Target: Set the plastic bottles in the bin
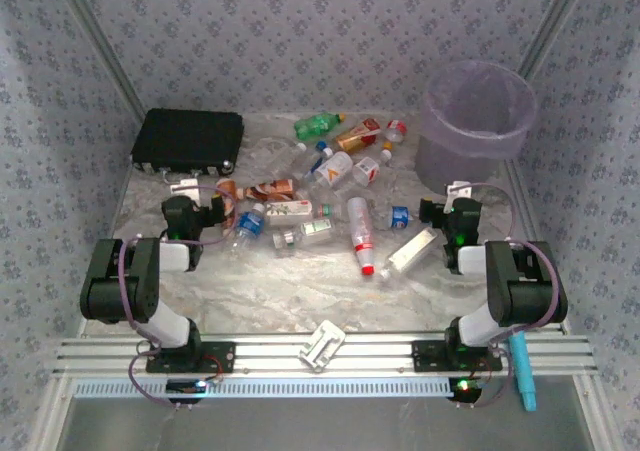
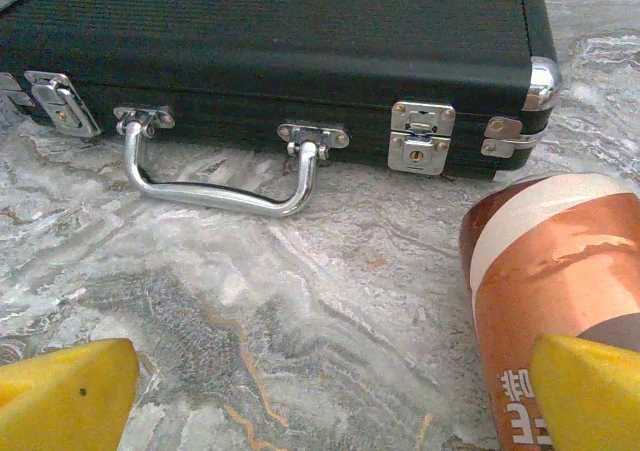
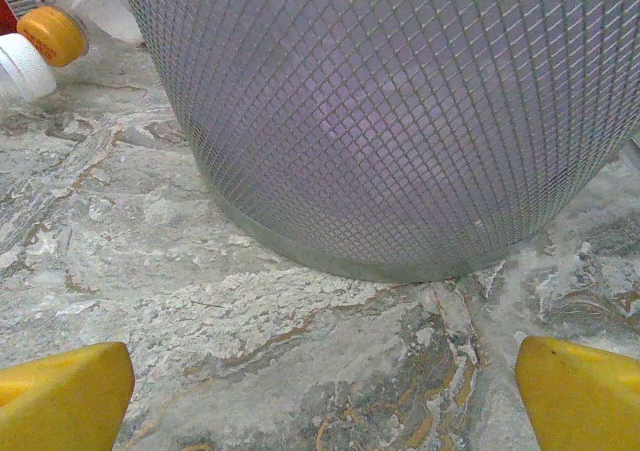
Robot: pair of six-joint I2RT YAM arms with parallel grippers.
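Several plastic bottles lie scattered mid-table, among them a green one [image 1: 318,124], an orange one [image 1: 357,135] and a clear one with a red cap [image 1: 361,233]. The bin [image 1: 478,121], pale purple, stands at the far right. My left gripper [image 1: 200,184] is open over bare table [image 2: 330,391], facing the black case. A copper-orange bottle [image 2: 560,271] lies just beyond its right finger [image 2: 590,391]. My right gripper [image 1: 455,193] is open, low over the table [image 3: 325,396], with the bin's meshed wall [image 3: 400,111] close ahead. Nothing sits between either pair of fingers.
A black case [image 1: 188,139] with latches and a metal handle [image 2: 220,186] lies at the far left. A bottle with a yellow cap [image 3: 52,33] and one with a white cap [image 3: 20,66] lie left of the bin. A white clip [image 1: 323,344] rests on the front rail.
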